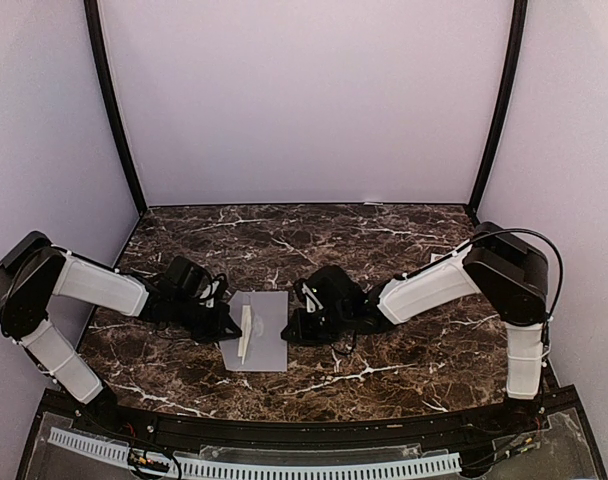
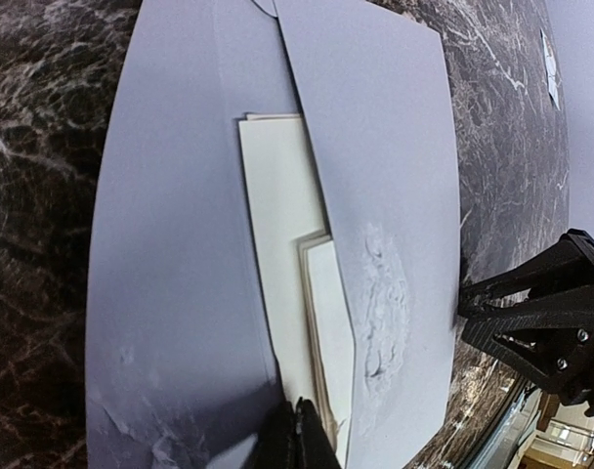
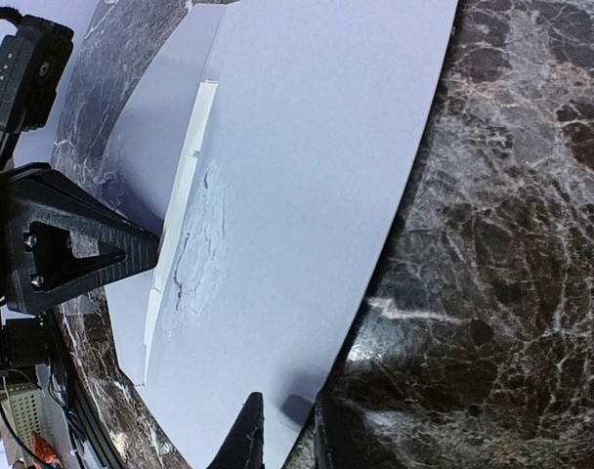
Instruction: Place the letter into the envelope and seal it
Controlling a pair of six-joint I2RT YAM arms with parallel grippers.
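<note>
envelope (image 1: pixel 269 345) lies between left gripper (image 1: pixel 229 328) and right gripper (image 1: pixel 289 332), an edge at each.

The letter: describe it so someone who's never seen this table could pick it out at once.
On the dark brown marble table, find the flat grey-lavender paper envelope lying at the centre. The cream folded paper letter shows as a narrow strip along the envelope's left half, partly tucked into its pocket. It is the only cream thing there, paler than the envelope.
</note>
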